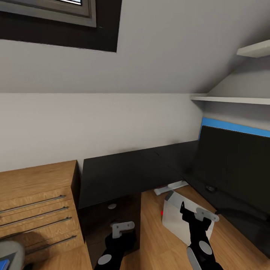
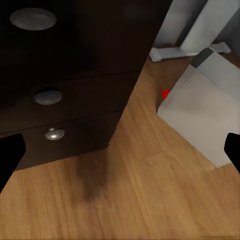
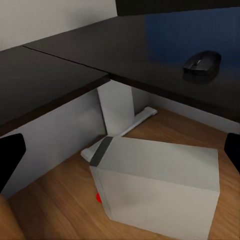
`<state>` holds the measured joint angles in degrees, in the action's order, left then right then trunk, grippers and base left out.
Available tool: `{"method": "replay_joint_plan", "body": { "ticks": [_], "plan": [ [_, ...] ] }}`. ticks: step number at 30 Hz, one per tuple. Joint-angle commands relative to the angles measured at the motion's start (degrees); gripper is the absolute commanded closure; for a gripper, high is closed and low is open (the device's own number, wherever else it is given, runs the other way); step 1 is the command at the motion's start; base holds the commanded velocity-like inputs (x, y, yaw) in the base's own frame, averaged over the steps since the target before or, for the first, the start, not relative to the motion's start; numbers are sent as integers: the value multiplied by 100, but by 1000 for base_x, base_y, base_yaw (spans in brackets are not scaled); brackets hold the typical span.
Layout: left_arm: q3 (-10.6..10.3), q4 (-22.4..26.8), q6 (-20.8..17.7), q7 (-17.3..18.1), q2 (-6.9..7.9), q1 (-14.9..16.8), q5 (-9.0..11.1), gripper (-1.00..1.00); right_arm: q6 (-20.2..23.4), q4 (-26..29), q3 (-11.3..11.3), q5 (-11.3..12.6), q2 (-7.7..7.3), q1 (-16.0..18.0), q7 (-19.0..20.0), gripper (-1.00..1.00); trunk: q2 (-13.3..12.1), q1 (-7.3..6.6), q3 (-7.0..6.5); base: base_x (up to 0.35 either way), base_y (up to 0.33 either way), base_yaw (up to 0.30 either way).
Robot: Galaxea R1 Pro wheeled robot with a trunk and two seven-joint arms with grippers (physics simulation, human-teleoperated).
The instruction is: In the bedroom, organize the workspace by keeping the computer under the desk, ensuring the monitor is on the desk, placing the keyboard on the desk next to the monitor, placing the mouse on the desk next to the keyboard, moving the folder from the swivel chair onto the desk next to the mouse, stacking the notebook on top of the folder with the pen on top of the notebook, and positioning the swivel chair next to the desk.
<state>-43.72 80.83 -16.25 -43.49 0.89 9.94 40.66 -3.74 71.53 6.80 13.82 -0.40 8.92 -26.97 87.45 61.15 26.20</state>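
The glossy black L-shaped desk (image 1: 123, 172) fills the middle of the head view. On its right wing stands the black monitor (image 1: 236, 161), with the small dark mouse (image 1: 210, 188) (image 3: 202, 64) in front of it. The light grey computer (image 1: 178, 219) (image 2: 205, 115) (image 3: 160, 185) stands on the wood floor in the crook of the L, beside a white desk leg (image 3: 117, 107). My left gripper (image 1: 122, 230) (image 2: 120, 152) is open, facing the black drawer unit (image 2: 65, 75). My right gripper (image 1: 198, 215) (image 3: 120, 152) hangs open just above the computer. A grey edge of the swivel chair (image 1: 9, 253) carries a blue sliver, perhaps the folder (image 1: 3, 264).
A light-wood drawer chest (image 1: 35, 202) stands against the desk's left end. White shelves (image 1: 232, 99) and a blue wall panel (image 1: 236, 125) are at the right, above the monitor. The sloped wall with a skylight (image 1: 56, 11) rises behind. Bare wood floor (image 2: 135, 195) lies between the drawer unit and the computer.
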Motion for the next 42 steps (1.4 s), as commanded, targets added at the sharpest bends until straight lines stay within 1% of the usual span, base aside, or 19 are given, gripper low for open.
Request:
{"method": "replay_joint_plan", "body": {
  "ticks": [1, 2, 3, 7, 9, 13, 14, 16, 17, 19, 20, 23, 24, 29, 30, 32, 34, 37, 42],
  "plan": [
    [-21, 11, -19, -37, 7, 8, 22, -100, -39, 1, 16, 59, -4, 5, -28, -100, 4, 0, 6, 0, 1, -1],
    [-327, 22, -19, -25, 15, 8, 18, -100, -39, -30, 20, 59, -12, 5, -18, -100, 4, 0, 6, 0, 0, 0],
    [-399, 25, -19, -29, 15, 8, 16, -100, -39, -38, 21, 59, -12, 7, -12, -100, 4, 0, 6, 0, 0, 0],
    [-502, 31, -19, -38, 14, 8, 13, -100, -40, -53, 16, 58, -13, 7, -6, -100, 4, 0, 7, 0, 0, 0],
    [-514, 31, -19, -43, 15, 8, 13, -100, -31, -59, 0, 58, -26, 16, -3, -100, 4, 0, 7, 0, 0, 0],
    [-515, 30, -19, -39, 16, 8, 12, -100, -14, -222, -27, 61, -53, 180, -5, -100, 4, 0, 7, 0, 0, 0],
    [-515, 29, -19, -38, 16, 8, 12, -100, -19, -470, -35, 55, -102, 442, -3, -100, 4, 0, 7, 0, 0, 0],
    [-515, 29, -19, -37, 16, 8, 12, -100, -22, -674, -36, 46, -133, 644, -2, -100, 4, 0, 7, 0, 0, 0],
    [-515, 29, -19, -37, 16, 8, 12, -100, -25, -967, -37, 26, -156, 887, -2, -100, 4, 0, 7, 0, 0, 0],
    [-515, 29, -19, -37, 16, 8, 12, -100, -27, -1267, -37, 10, -173, 1131, -2, -100, 4, 0, 7, 0, 0, 0],
    [-515, 29, -19, -37, 16, 8, 12, -100, -28, -1670, -38, -5, -202, 1475, -1, -100, 4, 0, 7, 0, 0, 0],
    [-513, 29, -19, -37, 16, 8, 12, -100, -29, -2073, -38, -12, -225, 1777, 2, -100, 4, 0, 7, 0, 0, 0],
    [-511, 29, -19, -37, 16, 8, 12, -100, -31, -2331, -38, -15, -236, 1950, 2, -100, 4, 0, 7, 0, 0, 0],
    [-513, 35, -19, -41, 16, 8, 12, -100, -38, -2987, -42, 3, -249, 2350, 6, -100, 4, 0, 7, 0, 0, 0],
    [-514, 45, -19, -44, 16, 8, 12, -100, -195, -3780, -46, 36, -251, 2716, 12, -100, 4, 0, 7, 0, 0, 0],
    [-515, 49, -19, -46, 16, 8, 12, -100, -343, -4113, -46, 44, -249, 2821, 17, -100, 4, 0, 7, 0, 0, 0],
    [-515, 53, -19, -46, 16, 8, 12, -100, -734, -4676, -42, 50, -235, 2948, 40, -100, 4, 0, 7, 0, 0, 0],
    [-518, 53, -19, -44, 16, 8, 12, -100, -1008, -4947, -35, 50, -223, 3001, 49, -100, 4, 0, 7, 0, 0, 0],
    [-522, 49, -19, -39, 12, 8, 12, -100, -1156, -5077, -31, 49, -213, 3025, 45, -100, 4, 0, 7, 0, 0, 0]
  ]
}}
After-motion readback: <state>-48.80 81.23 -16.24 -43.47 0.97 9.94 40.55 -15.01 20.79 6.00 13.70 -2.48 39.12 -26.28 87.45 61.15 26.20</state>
